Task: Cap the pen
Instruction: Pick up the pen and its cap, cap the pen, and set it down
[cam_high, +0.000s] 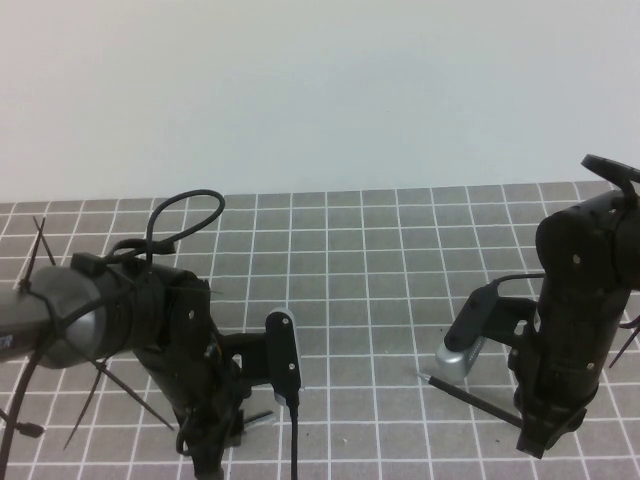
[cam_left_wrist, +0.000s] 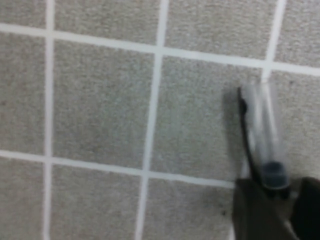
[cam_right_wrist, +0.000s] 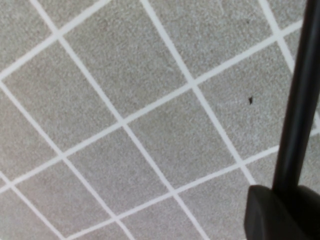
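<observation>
Pen (cam_high: 470, 398) pinched in R gripper (cam_high: 540, 438) at near-right of grid mat (cam_high: 400, 260), thin black barrel slanting out of pressed-together fingers toward mat's middle, low over squares; contact w/ mat not possible to tell. In R wrist view, same barrel as straight dark bar running in btwn the two fingers, grey squares and white lines behind. Cap (cam_left_wrist: 265, 137) nipped in L gripper (cam_high: 212, 455) at near-left, well apart from pen, not on it. In L wrist view, clear tube w/ black clip along one side, one end caught btwn dark fingers (cam_left_wrist: 252, 212), other end pointing away, over a white line of mat. Both arms black, bent down toward mat from near side. Silver cam (cam_high: 458, 355) on R arm just above pen's free end; black cam (cam_high: 283, 358) on L arm; cable (cam_high: 185, 215) looping up behind L wrist; zip ties (cam_high: 42, 245) sticking out around L arm. Pale wall (cam_high: 300, 90) beyond mat's far edge.
</observation>
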